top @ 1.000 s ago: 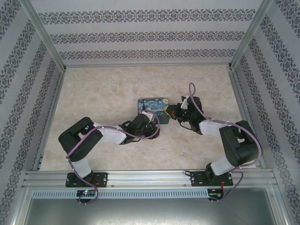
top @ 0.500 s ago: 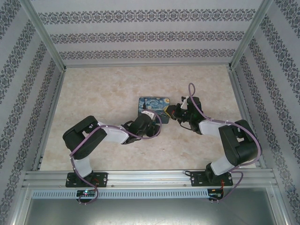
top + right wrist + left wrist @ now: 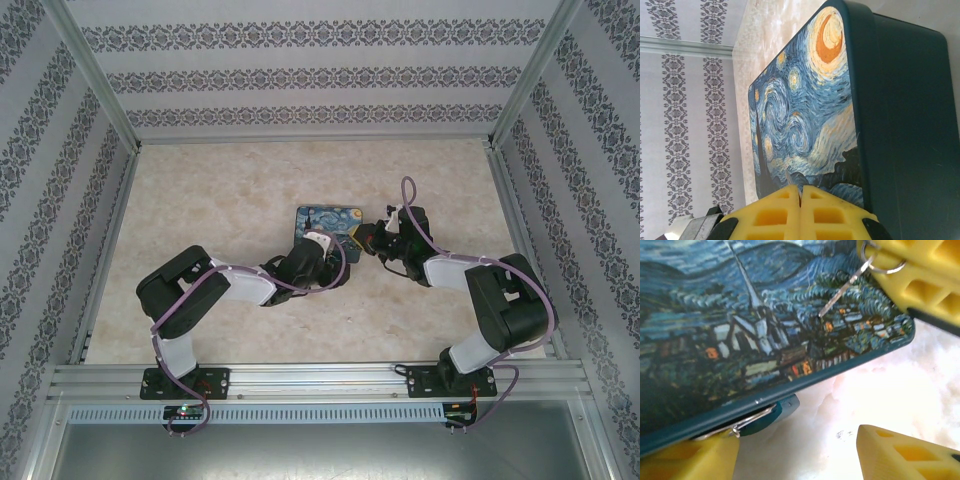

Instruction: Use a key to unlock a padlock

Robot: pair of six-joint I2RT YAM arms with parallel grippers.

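Closing the spread left gripper (image 3: pixel 790 447) squarely on the padlock (image 3: pixel 782 410), which lies against one of its fingers under the tin's (image 3: pixel 700 315) edge, should come first, in our judgement. The right gripper (image 3: pixel 801 210) is pressed together, pinching the key (image 3: pixel 837 295) by its ring, blade dangling beyond its tips. We then steady that blade before aligning it.

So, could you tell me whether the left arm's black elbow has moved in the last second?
Yes. The left arm's black elbow has shifted rightward, away from the silver metal side rail on the left, toward the rectangular Starry-Night-print tin box.
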